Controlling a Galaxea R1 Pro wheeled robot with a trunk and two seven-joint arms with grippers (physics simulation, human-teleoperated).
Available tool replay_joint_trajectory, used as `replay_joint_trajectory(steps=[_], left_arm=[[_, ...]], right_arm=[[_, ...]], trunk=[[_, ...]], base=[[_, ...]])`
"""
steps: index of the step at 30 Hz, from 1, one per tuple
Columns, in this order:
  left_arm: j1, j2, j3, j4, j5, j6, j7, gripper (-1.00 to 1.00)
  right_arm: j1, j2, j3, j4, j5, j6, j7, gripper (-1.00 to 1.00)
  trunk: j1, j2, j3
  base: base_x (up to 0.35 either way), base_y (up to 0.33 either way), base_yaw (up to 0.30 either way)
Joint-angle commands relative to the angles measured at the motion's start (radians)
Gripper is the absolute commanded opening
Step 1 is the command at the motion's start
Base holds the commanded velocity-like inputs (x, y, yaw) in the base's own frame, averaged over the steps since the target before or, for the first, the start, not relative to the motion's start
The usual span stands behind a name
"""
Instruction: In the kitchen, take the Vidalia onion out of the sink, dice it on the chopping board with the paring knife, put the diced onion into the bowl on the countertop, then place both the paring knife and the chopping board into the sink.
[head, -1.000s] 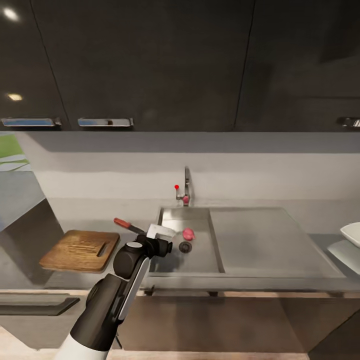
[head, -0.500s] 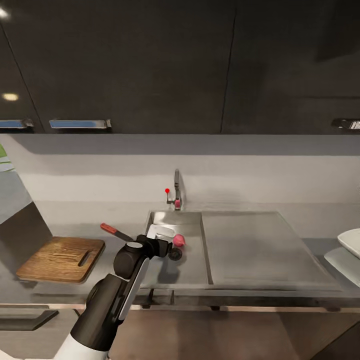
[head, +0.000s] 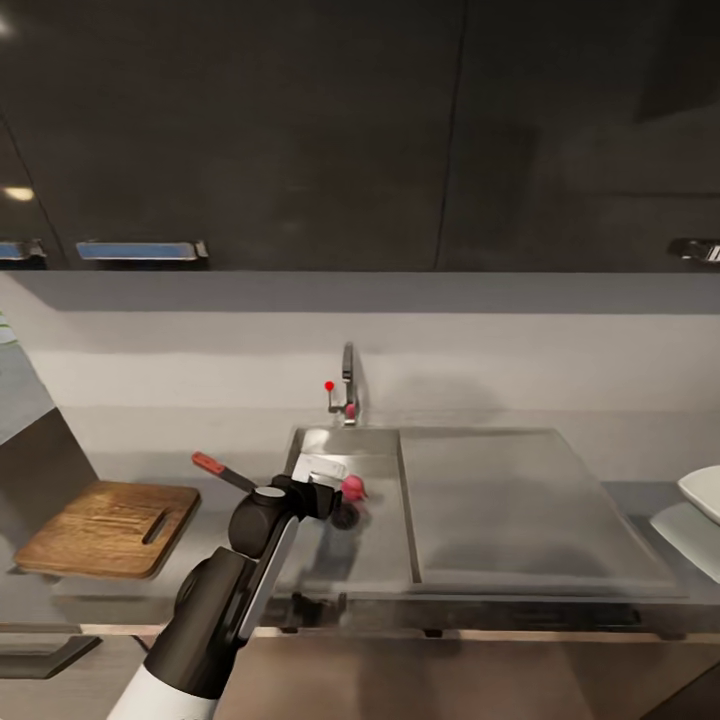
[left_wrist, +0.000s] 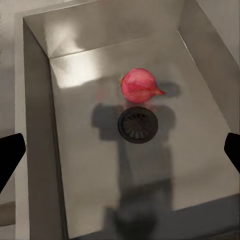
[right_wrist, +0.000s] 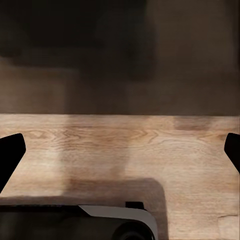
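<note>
The Vidalia onion (head: 352, 487), pinkish-red with a small tip, lies on the floor of the sink (head: 380, 545) beside the black drain (left_wrist: 137, 125). The onion (left_wrist: 139, 85) also sits beyond the drain in the left wrist view. My left gripper (left_wrist: 120, 152) hovers open above the basin, its fingertips wide apart and empty, a short way from the onion. In the head view the left gripper (head: 322, 470) is over the basin's left part. The chopping board (head: 105, 515) lies on the countertop (head: 635, 497) at the left, with the paring knife (head: 222, 470) between board and sink. The white bowl (head: 703, 488) is at the right edge.
A chrome tap (head: 346, 392) with a red knob stands behind the basin. The flat drainboard (head: 510, 500) runs to the right of it. Dark wall cabinets hang above. My right gripper (right_wrist: 120, 152) is open over wooden floor (right_wrist: 125, 145), close to the robot's base (right_wrist: 115, 220).
The camera has shifted, so sink, board and knife sit further left in the picture. My left gripper now stands further over the basin and closer to the onion.
</note>
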Motion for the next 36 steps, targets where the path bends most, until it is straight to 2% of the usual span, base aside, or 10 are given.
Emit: replay_joint_trajectory(steps=[1, 7, 20, 29, 32, 36], left_arm=[[-0.001, -0.001, 0.005, 0.001, 0.002, 0.004, 0.005, 1.0], [-0.001, -0.005, 0.054, 0.006, 0.01, 0.004, 0.004, 1.0], [-0.001, -0.006, 0.058, 0.014, 0.021, 0.004, 0.002, 1.0], [-0.003, -0.016, 0.056, 0.085, 0.023, -0.039, 0.003, 1.0], [-0.011, -0.018, 0.055, 0.11, 0.023, -0.045, 0.003, 1.0], [-0.059, -0.019, 0.055, 0.144, 0.023, -0.047, 0.003, 1.0]], right_arm=[[0.0, -0.001, 0.009, -0.003, -0.003, 0.0, -0.008, 1.0], [0.0, -0.001, 0.009, -0.003, -0.003, 0.0, -0.008, 1.0], [0.0, 0.0, 0.009, -0.002, -0.003, 0.0, -0.008, 1.0], [0.0, 0.001, 0.009, -0.002, -0.003, 0.0, -0.008, 1.0], [0.0, 0.001, 0.009, -0.001, -0.003, 0.0, -0.008, 1.0], [0.0, 0.001, 0.009, 0.0, -0.003, 0.0, -0.008, 1.0]], trunk=[[0.001, -0.002, -0.002], [0.001, -0.002, -0.002], [0.001, -0.002, -0.002], [0.001, -0.002, -0.002], [0.001, -0.002, -0.002], [0.001, -0.002, -0.002]], base=[[0.063, -0.044, 0.0], [0.025, -0.017, 0.0], [0.001, 0.0, 0.0], [0.0, 0.0, 0.0], [0.0, 0.0, 0.0], [0.0, 0.0, 0.0]])
